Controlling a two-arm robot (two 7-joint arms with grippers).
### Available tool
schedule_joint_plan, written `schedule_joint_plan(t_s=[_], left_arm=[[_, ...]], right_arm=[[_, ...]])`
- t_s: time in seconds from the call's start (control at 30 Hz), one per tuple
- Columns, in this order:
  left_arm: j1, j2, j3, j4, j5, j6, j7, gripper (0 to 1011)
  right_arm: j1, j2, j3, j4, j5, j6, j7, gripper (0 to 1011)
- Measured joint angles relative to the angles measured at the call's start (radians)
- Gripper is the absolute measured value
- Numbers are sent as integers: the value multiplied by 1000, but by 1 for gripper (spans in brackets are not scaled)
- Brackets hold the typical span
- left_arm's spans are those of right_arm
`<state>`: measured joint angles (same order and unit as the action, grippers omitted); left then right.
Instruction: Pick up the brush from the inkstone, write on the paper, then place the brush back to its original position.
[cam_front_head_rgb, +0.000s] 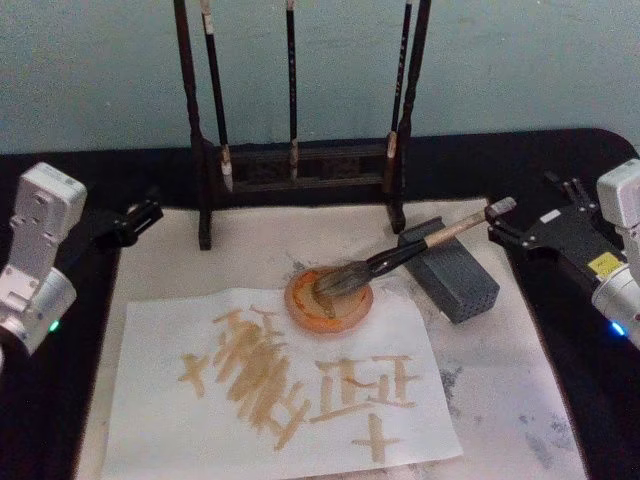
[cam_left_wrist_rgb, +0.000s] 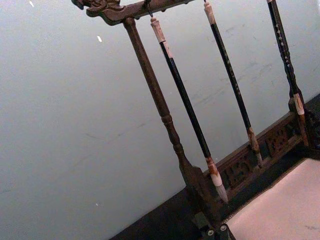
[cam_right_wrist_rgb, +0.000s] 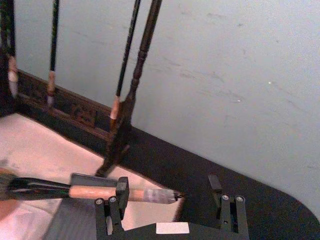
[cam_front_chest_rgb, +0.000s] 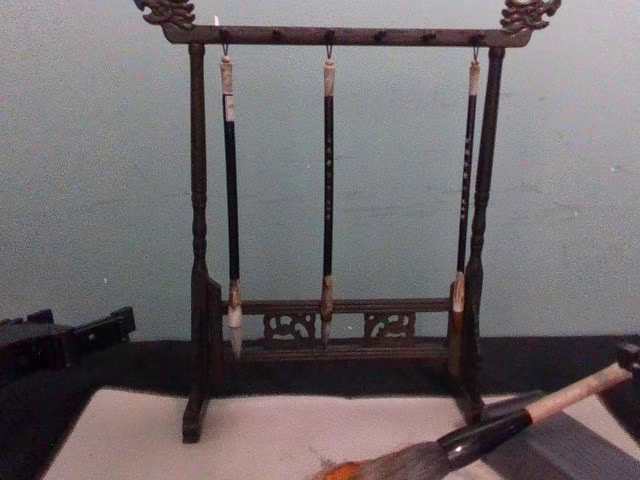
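**Head view.** The brush (cam_front_head_rgb: 420, 250) lies slanted, its pale handle resting on top of the inkstone (cam_front_head_rgb: 455, 280) and its bristles lying in a round orange dish (cam_front_head_rgb: 330, 305). The dish stands at the far edge of the paper (cam_front_head_rgb: 150, 400), which carries orange-brown written strokes and lies on a beige mat (cam_front_head_rgb: 520, 400). Behind them stands the brush rack (cam_front_head_rgb: 300, 170). The right gripper (cam_front_head_rgb: 520, 212) is at the far end of the handle with its claw spread. The left gripper (cam_front_head_rgb: 140, 215) is off the mat's left corner, well apart from the brush.

**Left wrist view.** The two fingertips (cam_left_wrist_rgb: 222, 231) of the left gripper (cam_left_wrist_rgb: 215, 232) are wide apart and pinch nothing. Beyond them are the rack (cam_left_wrist_rgb: 150, 80) with its slim hanging brushes (cam_left_wrist_rgb: 185, 100) and a corner of the mat (cam_left_wrist_rgb: 280, 210).

**Right wrist view.** The right gripper (cam_right_wrist_rgb: 170, 202) has its fingers (cam_right_wrist_rgb: 112, 205) wide apart. The end of the brush (cam_right_wrist_rgb: 90, 191) reaches into the gap between them, just beside one finger, but it is not clamped. The handle lies over the inkstone (cam_right_wrist_rgb: 75, 220).

**Chest view.** The brush (cam_front_chest_rgb: 480, 437) rises from its bristles toward the right over the inkstone (cam_front_chest_rgb: 570, 450). The left gripper (cam_front_chest_rgb: 105, 328) is low at the left edge. Three slim brushes (cam_front_chest_rgb: 328, 180) hang from the rack (cam_front_chest_rgb: 340, 35).
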<state>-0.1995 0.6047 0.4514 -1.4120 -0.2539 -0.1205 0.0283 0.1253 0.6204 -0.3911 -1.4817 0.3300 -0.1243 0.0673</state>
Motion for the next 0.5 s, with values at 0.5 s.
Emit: schedule_joint_plan(t_s=[0.5], left_arm=[[0,0,0,0,0,0,0,1002]], right_arm=[[-42,-63,101,26,324,38,268,1001]])
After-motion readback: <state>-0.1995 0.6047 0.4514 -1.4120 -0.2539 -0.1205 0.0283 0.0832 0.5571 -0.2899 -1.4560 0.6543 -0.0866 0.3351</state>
